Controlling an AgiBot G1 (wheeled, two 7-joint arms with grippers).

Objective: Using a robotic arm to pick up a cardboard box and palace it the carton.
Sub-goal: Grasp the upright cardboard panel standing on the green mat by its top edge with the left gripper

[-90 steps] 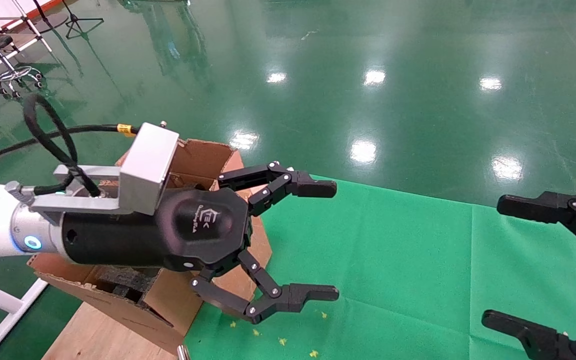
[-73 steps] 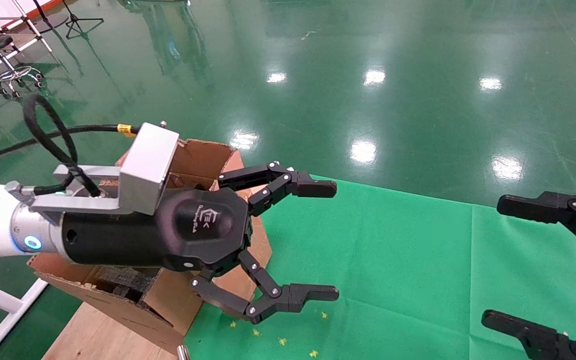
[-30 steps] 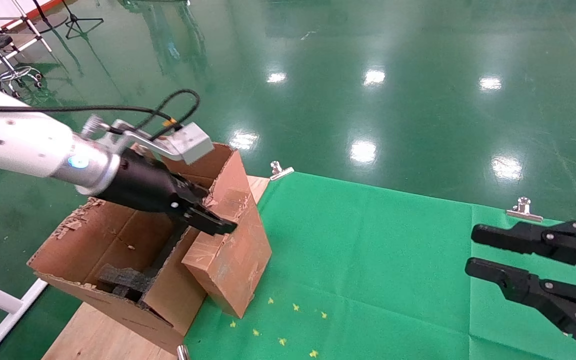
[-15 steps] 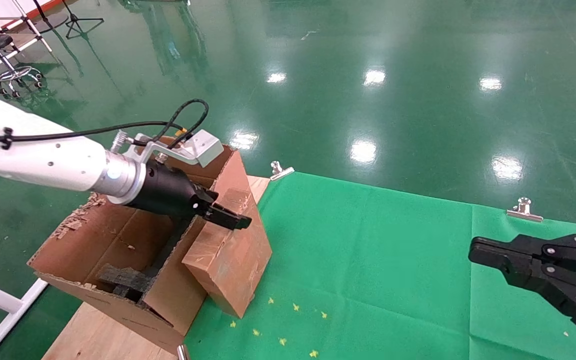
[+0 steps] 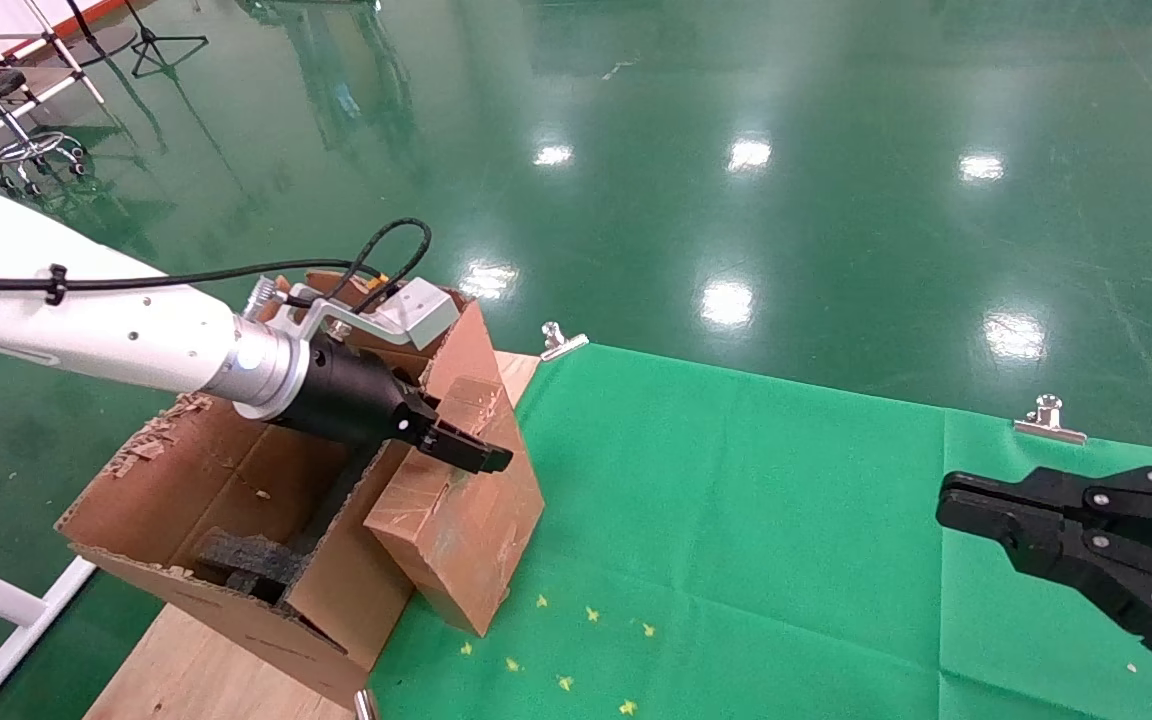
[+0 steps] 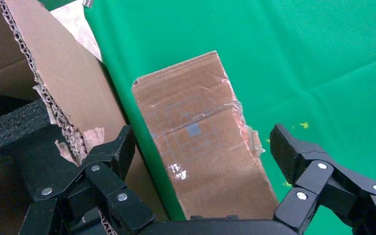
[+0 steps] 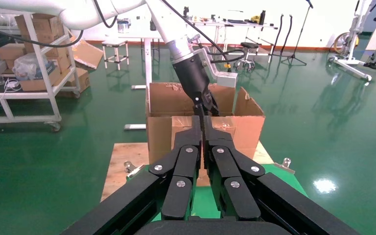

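My left gripper (image 6: pixel 200 147) has swung down from mid-air and now straddles the cardboard box (image 5: pixel 456 500), jaws wide, gripping nothing; box stands beside the carton (image 5: pixel 226 480). Grasp comes next, I judge.

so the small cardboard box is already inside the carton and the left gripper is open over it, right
Not quite. The cardboard box is not inside the carton; it stands on the green cloth beside it, a small gap from its wall. The left gripper is indeed open over it, as the left wrist view shows.

Head view looks down across the green cloth (image 5: pixel 736 520); the right wrist view faces the carton (image 7: pixel 200 120), the left looks down on the box.
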